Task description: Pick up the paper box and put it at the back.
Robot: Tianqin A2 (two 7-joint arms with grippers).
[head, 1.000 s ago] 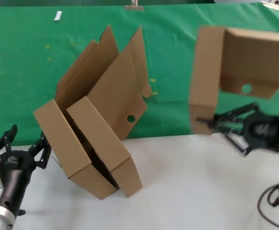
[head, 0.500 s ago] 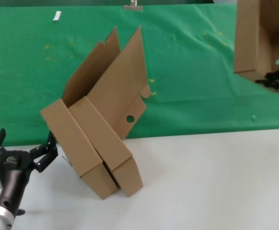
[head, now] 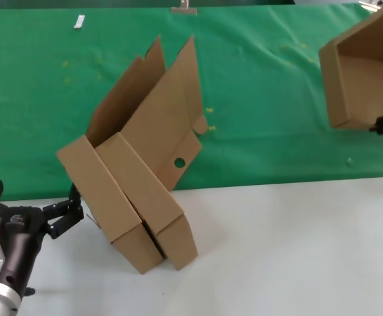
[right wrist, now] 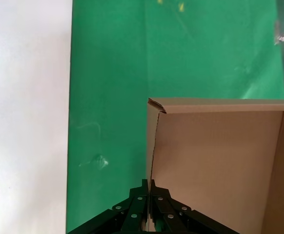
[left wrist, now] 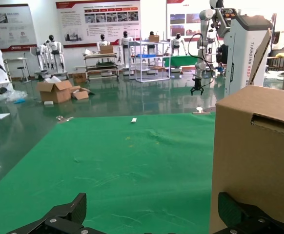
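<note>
Mid-carry: paper box [head: 362, 79] aloft at two o'clock over the back [head: 270, 79], pinched by its wall edge in right gripper [right wrist: 149, 187]; left gripper [head: 30, 214] spread at eight o'clock; next, probably lowering onto cloth, then releasing.

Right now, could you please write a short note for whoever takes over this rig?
Right gripper: shut on the paper box, held at one wall, over the green cloth at the back.
Left gripper: open, idle over the white surface, next to the two other boxes, which lean together.
Done: box picked up and carried over the cloth.
Left: lower it onto the cloth and release.
</note>
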